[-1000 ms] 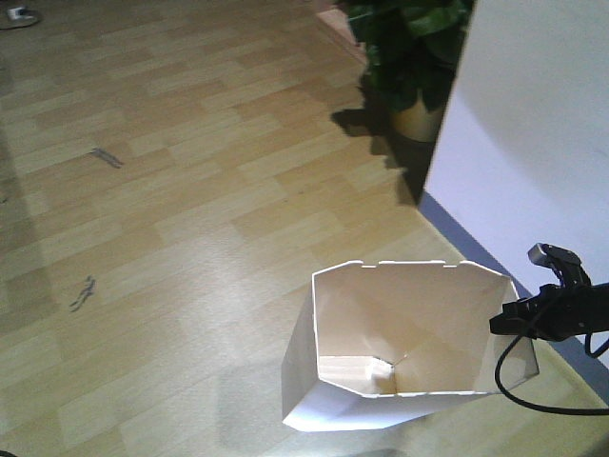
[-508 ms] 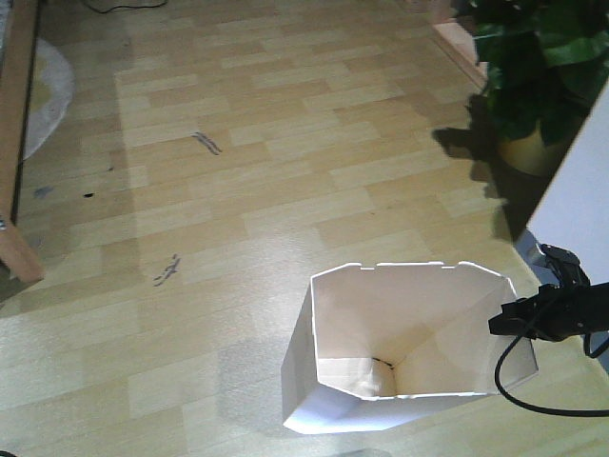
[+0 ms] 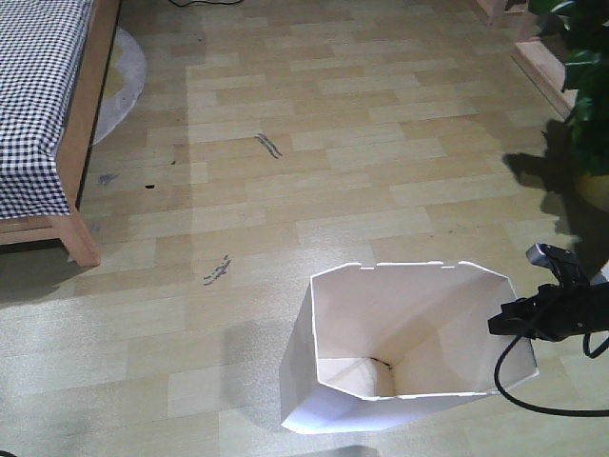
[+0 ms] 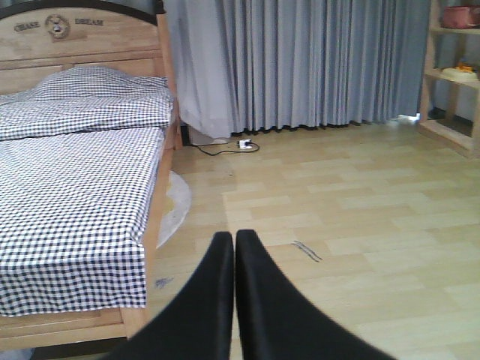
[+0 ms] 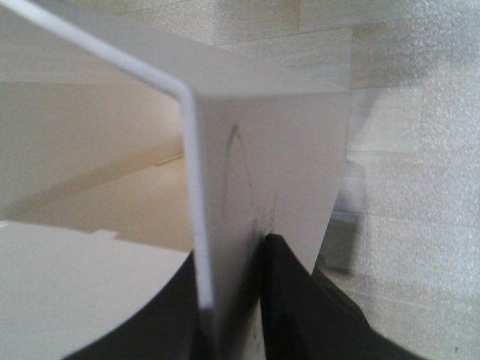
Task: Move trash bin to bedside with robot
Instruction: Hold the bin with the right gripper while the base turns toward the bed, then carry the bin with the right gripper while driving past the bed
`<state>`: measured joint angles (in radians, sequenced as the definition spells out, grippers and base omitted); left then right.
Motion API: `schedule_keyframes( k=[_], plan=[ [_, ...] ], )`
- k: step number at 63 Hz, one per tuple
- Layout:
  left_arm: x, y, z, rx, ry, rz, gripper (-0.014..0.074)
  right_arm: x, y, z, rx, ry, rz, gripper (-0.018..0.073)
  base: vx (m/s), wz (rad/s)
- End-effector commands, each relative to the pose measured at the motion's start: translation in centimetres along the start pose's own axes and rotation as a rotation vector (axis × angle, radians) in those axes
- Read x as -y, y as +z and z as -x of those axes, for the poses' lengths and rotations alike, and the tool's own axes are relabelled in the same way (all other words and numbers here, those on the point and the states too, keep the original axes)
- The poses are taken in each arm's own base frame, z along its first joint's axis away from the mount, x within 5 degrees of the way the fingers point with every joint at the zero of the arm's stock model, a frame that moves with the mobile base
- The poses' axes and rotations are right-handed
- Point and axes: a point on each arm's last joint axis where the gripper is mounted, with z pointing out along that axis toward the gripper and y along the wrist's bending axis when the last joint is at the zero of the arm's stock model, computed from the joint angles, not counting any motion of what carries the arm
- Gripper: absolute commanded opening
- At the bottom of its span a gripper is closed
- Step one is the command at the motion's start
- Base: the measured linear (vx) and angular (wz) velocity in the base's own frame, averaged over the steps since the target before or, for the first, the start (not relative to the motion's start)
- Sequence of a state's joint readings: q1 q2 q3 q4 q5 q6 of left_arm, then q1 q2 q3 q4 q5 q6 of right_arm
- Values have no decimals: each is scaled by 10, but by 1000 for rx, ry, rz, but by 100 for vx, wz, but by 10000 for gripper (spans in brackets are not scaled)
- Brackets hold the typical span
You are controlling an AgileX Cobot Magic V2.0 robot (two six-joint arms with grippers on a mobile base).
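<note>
The white trash bin is held up off the wooden floor at the bottom of the front view, its open top facing me. My right gripper is shut on the bin's right rim; in the right wrist view the thin white wall is pinched between the two black fingers. A black cable hangs from that arm. The bed with checked bedding and a light wooden frame is at the far left, well apart from the bin; it also shows in the left wrist view. My left gripper is shut and empty.
A potted plant stands at the right edge. A pale round mat lies beside the bed. Grey curtains and a wooden shelf line the far wall, with a cable and plug on the floor.
The view has swung left: the white wall and plant slid off to the right, and the bed came into view at the left. The bin stays held in the same place in the frame.
</note>
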<state>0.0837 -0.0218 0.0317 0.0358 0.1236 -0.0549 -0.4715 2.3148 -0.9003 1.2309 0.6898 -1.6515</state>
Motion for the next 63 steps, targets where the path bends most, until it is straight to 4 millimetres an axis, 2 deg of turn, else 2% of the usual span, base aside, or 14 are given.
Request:
schedule_keyframes(
  k=[1, 63],
  plan=[
    [1, -2, 15, 102, -7, -11, -6, -28, -19, 19, 106, 6, 215, -5, 12, 19],
    [1, -2, 15, 102, -7, -11, -6, -28, -19, 19, 106, 6, 215, -5, 18, 3]
  ],
)
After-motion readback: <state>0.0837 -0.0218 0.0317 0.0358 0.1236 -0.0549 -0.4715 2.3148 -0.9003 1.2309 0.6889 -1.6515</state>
